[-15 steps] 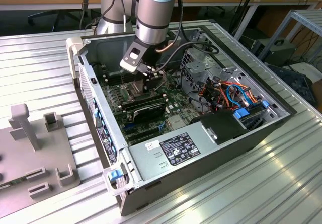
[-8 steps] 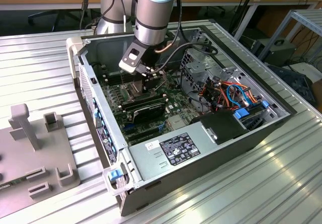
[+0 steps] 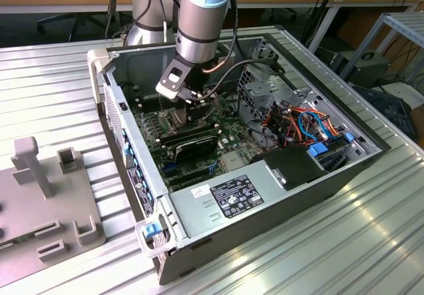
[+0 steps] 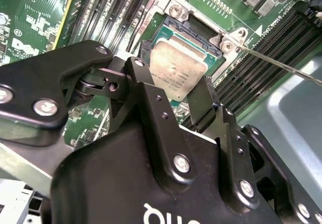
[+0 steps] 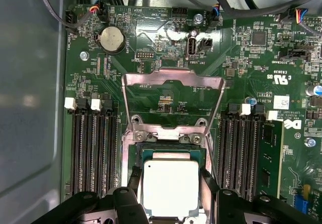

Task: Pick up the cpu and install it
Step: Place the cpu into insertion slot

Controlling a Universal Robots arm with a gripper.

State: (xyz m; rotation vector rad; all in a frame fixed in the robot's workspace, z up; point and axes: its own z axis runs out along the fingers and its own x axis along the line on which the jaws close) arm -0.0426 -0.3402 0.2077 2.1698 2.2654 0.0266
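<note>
- Ribbed metal table (image 3: 344, 242) carries an open computer case (image 3: 265, 202).
- We see the pincer (image 5: 171, 183) pinching the cpu (image 5: 171, 191) by two opposite edges, over the socket (image 5: 132, 156).
- Our cpu lies flat, silver top up; it is square, its sides parallel to the memory slots (image 5: 95, 153).
- Just beside it, the hinged frame (image 5: 173, 80) stands swung open.

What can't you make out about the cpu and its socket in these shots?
1. The cpu: in both wrist views the gripper's fingers are at its two sides, so whether it lies flat in the socket is unclear.
2. The thin metal lever: its far end is cut off by the second wrist view's edge.
3. In the exterior view the gripper hides the socket.
</note>
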